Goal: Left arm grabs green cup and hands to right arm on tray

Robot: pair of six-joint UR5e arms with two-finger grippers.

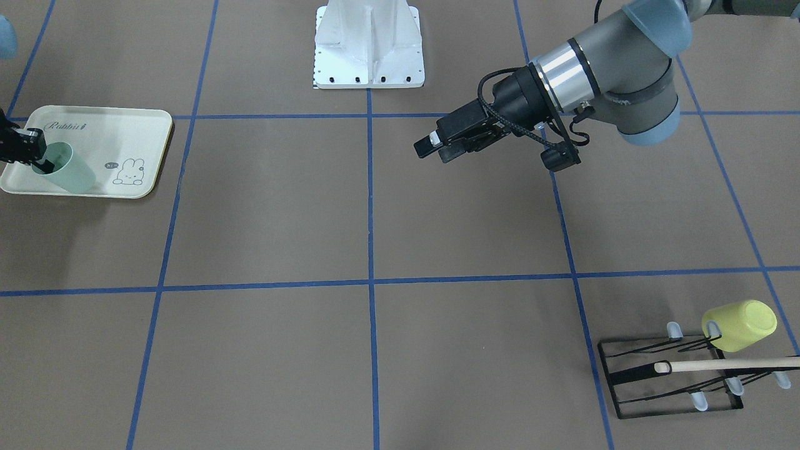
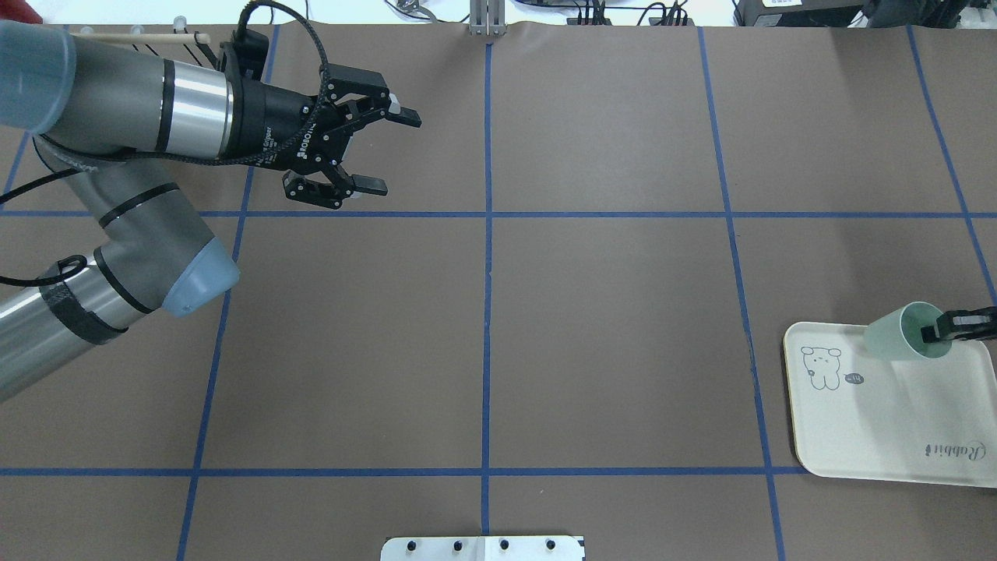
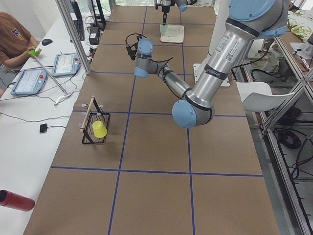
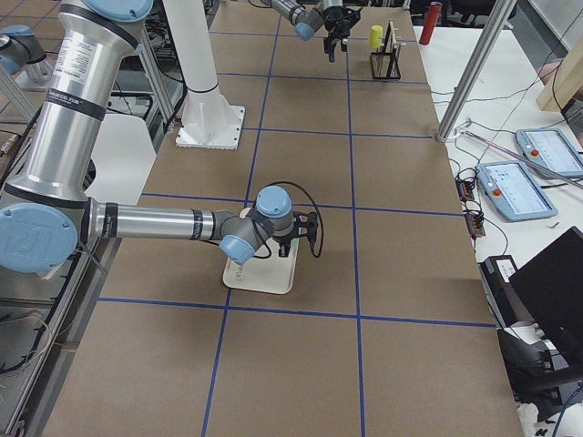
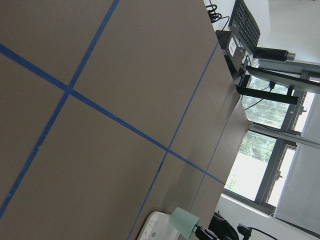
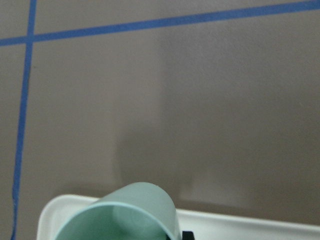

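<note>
The right end effector (image 2: 937, 332) is clamped on the tilted green cup (image 2: 900, 336) by its rim at the tray's (image 2: 880, 436) twelve o'clock edge, seemingly not yet seated; level it, lower gently, then release; the left end effector (image 2: 401, 153) hangs spread, empty, at the desk's (image 2: 607, 343) ten o'clock.

— What's the room like from your end?
— I see a brown worktop (image 2: 607, 327) gridded with blue tape (image 2: 487, 312); a white desk (image 3: 24, 127) with two tablets (image 3: 28, 81) runs along its far side.
— Light?
— Daylight, through tall windows (image 5: 247, 172) past the worktop's right end.
</note>
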